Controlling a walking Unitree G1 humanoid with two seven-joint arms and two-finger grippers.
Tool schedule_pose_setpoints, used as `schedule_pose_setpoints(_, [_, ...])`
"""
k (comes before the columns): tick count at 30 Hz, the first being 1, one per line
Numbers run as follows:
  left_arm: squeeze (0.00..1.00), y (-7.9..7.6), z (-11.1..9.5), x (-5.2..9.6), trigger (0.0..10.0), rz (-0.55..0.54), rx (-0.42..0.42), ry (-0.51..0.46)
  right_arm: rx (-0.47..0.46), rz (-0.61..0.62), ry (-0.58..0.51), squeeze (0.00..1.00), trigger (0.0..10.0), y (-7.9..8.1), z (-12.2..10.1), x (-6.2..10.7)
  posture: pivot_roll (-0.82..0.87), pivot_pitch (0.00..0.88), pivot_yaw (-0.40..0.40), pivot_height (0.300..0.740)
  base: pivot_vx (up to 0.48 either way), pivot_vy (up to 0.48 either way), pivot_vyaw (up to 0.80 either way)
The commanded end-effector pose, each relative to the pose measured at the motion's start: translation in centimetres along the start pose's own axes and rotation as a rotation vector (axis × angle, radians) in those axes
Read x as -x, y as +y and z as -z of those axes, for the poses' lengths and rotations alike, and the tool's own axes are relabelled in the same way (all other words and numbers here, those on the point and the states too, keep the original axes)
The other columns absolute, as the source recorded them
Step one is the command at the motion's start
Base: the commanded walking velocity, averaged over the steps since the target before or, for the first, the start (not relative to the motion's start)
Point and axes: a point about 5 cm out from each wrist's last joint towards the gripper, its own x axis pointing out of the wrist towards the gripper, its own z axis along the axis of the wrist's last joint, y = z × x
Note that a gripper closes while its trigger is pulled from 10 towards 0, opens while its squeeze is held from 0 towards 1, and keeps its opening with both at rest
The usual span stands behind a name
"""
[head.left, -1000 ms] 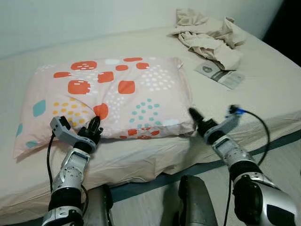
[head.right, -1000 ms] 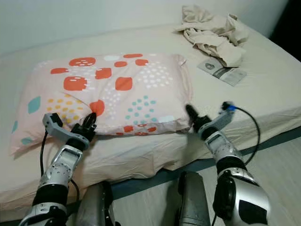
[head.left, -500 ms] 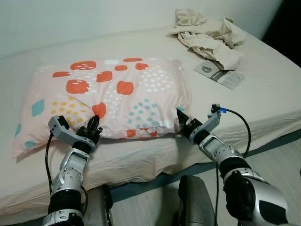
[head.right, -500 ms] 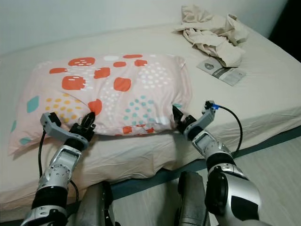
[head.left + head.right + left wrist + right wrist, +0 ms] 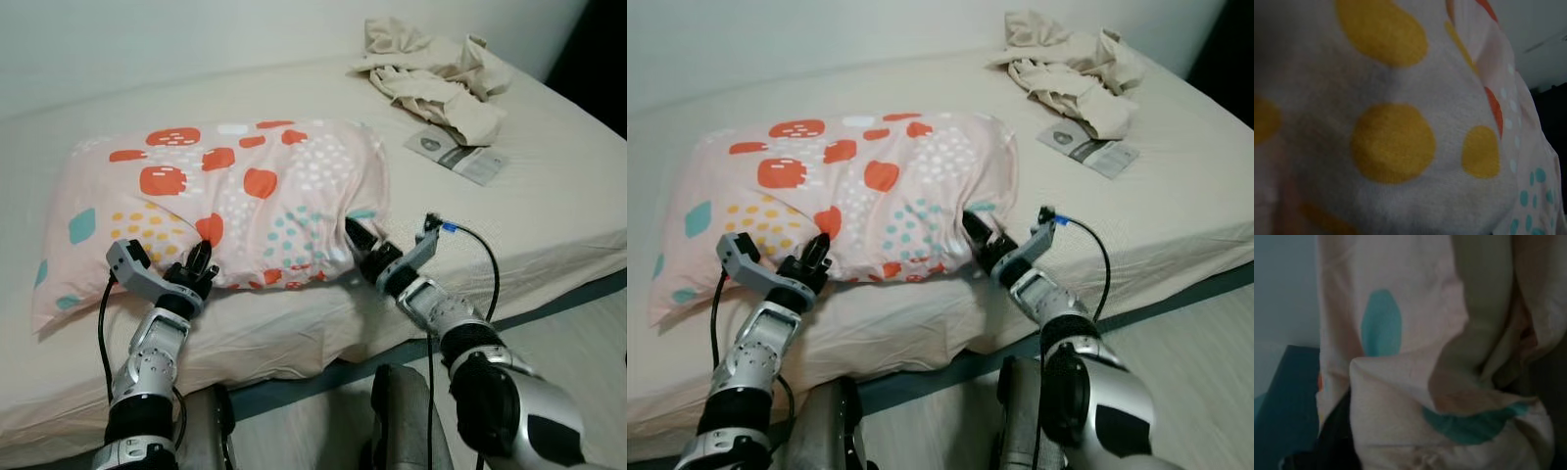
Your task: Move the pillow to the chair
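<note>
Bed: pillow between claws.

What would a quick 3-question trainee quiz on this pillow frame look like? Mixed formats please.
1. True or false: the pillow lies on the bed.
2. Which gripper presses into the pillow's near right corner? A) left gripper B) right gripper
3. Fill in: the booklet lies on the bed just in front of the crumpled ____.

Key
1. True. It rests flat, not yet lifted.
2. B. The left gripper is at the pillow's near edge, toward its left end.
3. Cloth, beige, at the bed's far right.
</note>
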Motion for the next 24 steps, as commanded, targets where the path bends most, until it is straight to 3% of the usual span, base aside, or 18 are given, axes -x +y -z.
schedule_pose_setpoints(1, [0.0,-0.9,1.9,0.0,0.0,0.037,0.007,0.078,-0.027,0.02,0.036,0.0,0.0,-0.6,1.2,0.2,0.02,0.241,0.018,0.544,0.0,0.0,0.0])
schedule_pose_setpoints(4, [0.0,-0.8,2.0,0.1,0.0,0.032,-0.004,0.08,-0.016,0.014,0.02,0.0,0.0,-0.6,0.9,0.3,0.02,0.24,0.014,0.544,0.0,0.0,0.0])
schedule_pose_setpoints(8, [0.0,-0.5,2.0,0.4,0.0,0.024,-0.02,0.079,0.09,0.024,0.032,0.0,0.0,-0.5,0.4,0.3,0.01,0.217,0.012,0.544,0.0,0.0,0.0])
schedule_pose_setpoints(15, [0.0,-0.6,1.6,-0.1,0.0,0.018,-0.053,0.072,0.159,0.062,0.004,0.0,0.0,-0.5,-0.5,0.3,-0.01,0.166,0.009,0.544,0.0,0.0,0.0])
schedule_pose_setpoints(18, [0.0,-0.5,1.4,-0.1,0.0,-0.012,-0.12,0.075,0.198,0.076,-0.007,0.0,0.0,-0.5,-0.8,0.3,-0.01,0.147,0.005,0.544,0.0,0.0,0.0])
schedule_pose_setpoints(21, [0.0,0.3,1.7,-0.2,0.0,-0.113,-0.304,0.096,0.296,0.12,-0.021,0.0,0.0,-0.7,-1.0,0.4,0.0,0.128,-0.009,0.544,0.0,0.0,0.0])
schedule_pose_setpoints(23, [0.0,0.3,1.8,-0.1,0.0,-0.133,-0.385,0.094,0.368,0.126,-0.094,0.0,0.0,-0.4,-1.6,0.3,-0.01,0.115,-0.011,0.544,0.0,0.0,0.0])
schedule_pose_setpoints(24, [0.0,0.3,1.8,-0.1,0.0,-0.133,-0.385,0.094,0.368,0.126,-0.094,0.0,0.0,-0.4,-1.6,0.3,-0.01,0.115,-0.011,0.544,0.0,0.0,0.0])
